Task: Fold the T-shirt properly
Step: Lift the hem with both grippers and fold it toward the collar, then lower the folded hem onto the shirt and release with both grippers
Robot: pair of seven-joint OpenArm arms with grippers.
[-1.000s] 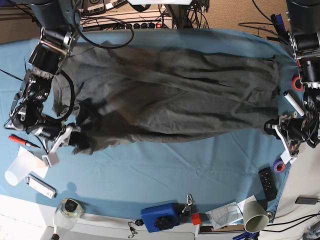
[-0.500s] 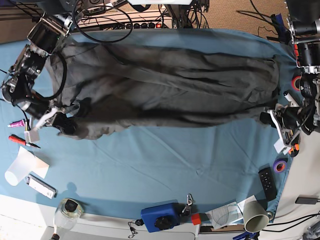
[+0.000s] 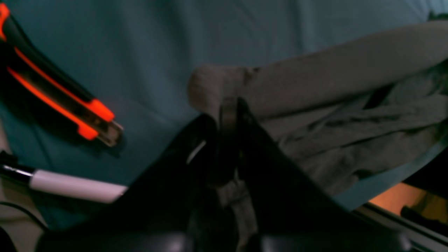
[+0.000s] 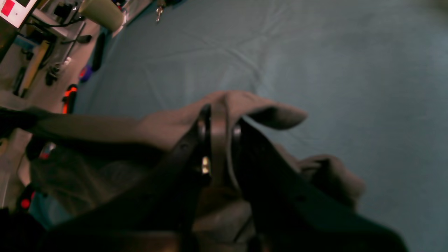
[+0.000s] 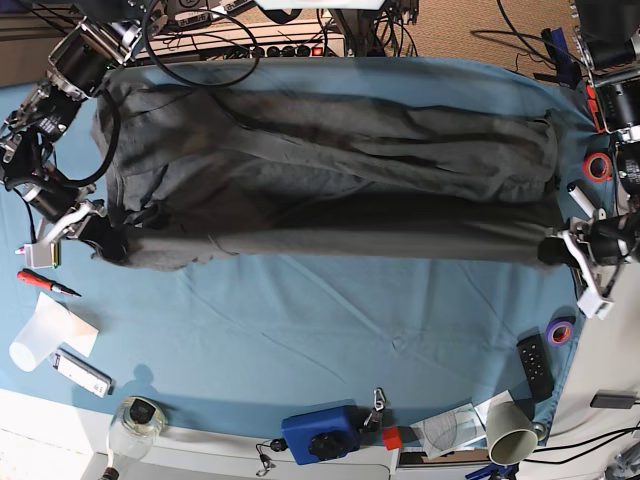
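Charcoal-grey cotton, the T-shirt [image 5: 330,170] lies stretched lengthwise across the blue tablecloth [image 5: 330,320] on the desk, its near edge pulled taut in a nearly straight line between my two sets of fingers. My right fingers [image 4: 218,105] are clenched on one corner of that edge, with a flap of grey cloth folded over their tips and another bunch hanging beside them. My left fingers [image 3: 229,105] are pinched tight on the opposite corner, cloth wrapped over the tips and trailing away in crumpled folds. Just beside that corner an orange-and-black utility knife [image 3: 59,91] and a white marker [image 3: 73,183] rest on the tablecloth. In the base view a red screwdriver [image 5: 42,282] lies near my right arm.
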